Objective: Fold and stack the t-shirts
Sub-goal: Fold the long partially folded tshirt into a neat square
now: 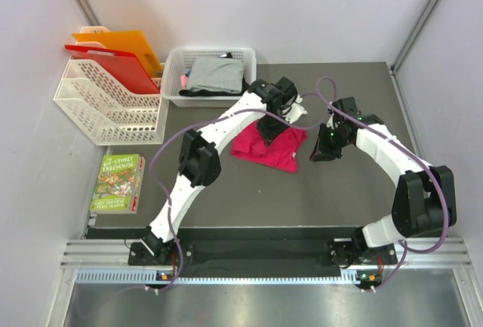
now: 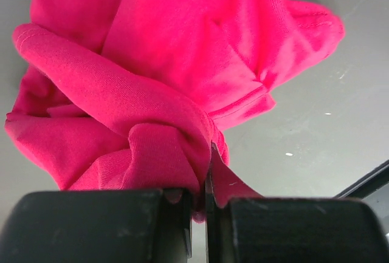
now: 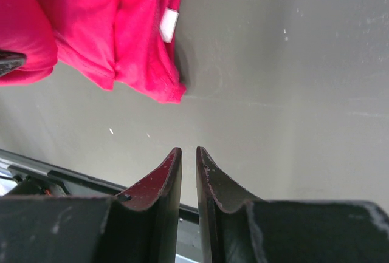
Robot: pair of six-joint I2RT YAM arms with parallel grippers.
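The bright pink-red t-shirt (image 1: 270,149) lies bunched up on the dark table, near the middle. My left gripper (image 1: 273,125) is shut on a fold of it, and the cloth is pinched between the jaws in the left wrist view (image 2: 203,195). The shirt (image 2: 158,62) fills most of that view. My right gripper (image 1: 325,151) hovers just right of the shirt, jaws nearly together and empty (image 3: 188,151). The shirt's edge (image 3: 109,26) shows at the upper left of the right wrist view, with a white label. A grey t-shirt (image 1: 217,72) lies on a black one (image 1: 198,91) in the white basket (image 1: 175,61).
A white file rack (image 1: 106,108) holding an orange folder (image 1: 128,44) and a red folder (image 1: 121,63) stands at the back left. A green book (image 1: 118,182) lies at the left front. Grey walls close in the sides and back.
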